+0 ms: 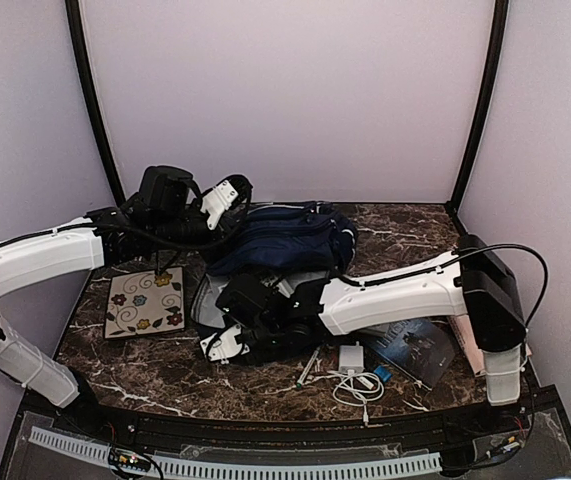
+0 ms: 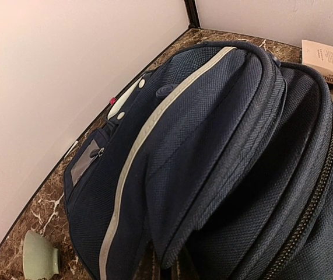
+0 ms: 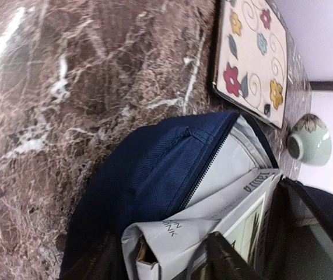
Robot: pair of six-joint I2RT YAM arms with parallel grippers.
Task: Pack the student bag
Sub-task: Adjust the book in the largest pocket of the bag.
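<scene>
So my left gripper (image 1: 227,200) is shut tight, and from the wrist view it looks like it's pinching a fold of the bag (image 1: 290,240) up near the top, navy fabric with the pale stripe running down to the left of it. My right gripper (image 1: 220,343) is down at the bag's open mouth with its jaws about halfway apart. The dark fingers (image 3: 224,256) sit either side of a grey booklet (image 3: 213,204) that's poking into the grey lining. Honestly I can't tell if I'm actually clamping it or just straddling it. The bag is lying at the back middle of the table (image 1: 165,370), which is dark brown marble with white veins. There's a flowery tile (image 1: 145,302) just left of the bag and a pale green cup (image 3: 309,140) near it. Off to the right, under my right arm, there's a pen (image 1: 307,368), a white charger (image 1: 352,358) with its cable, and a dark book (image 1: 415,350). The walls (image 1: 285,100) are plain and pale, with black posts (image 1: 90,100) in the corners.
</scene>
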